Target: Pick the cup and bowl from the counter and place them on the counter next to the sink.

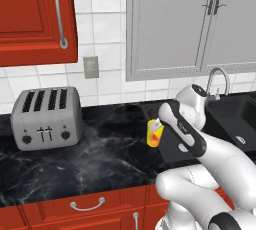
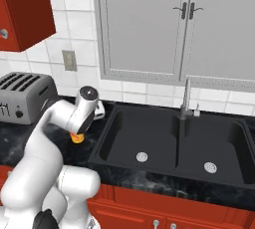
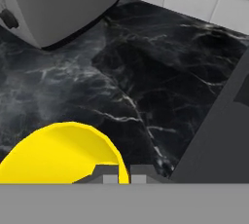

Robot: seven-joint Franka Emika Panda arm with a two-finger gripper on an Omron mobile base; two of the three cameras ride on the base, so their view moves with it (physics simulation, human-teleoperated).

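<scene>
Fingers [image 3: 119,172] closed tight on the cup [image 1: 154,134], pinching its rim. In the hand view the rim sits between the two tips at bottom centre, the yellow cup filling the lower left.

Left base view: cup is centre-right of frame, held by the hand, over the surface [image 1: 90,159]. Can't tell from this angle if its base touches the marble. Red-orange mark faces the camera.

Right base view: only the cup's orange-yellow bottom shows under the wrist, left of centre, just left of the sink [image 2: 169,143] edge.

Toaster [image 1: 46,117] stands at the left of the left base view, well apart from the cup; its corner is at the upper left of the hand view. Faucet [image 2: 186,98] stands at the back of the sink, right of centre in the right base view.
</scene>
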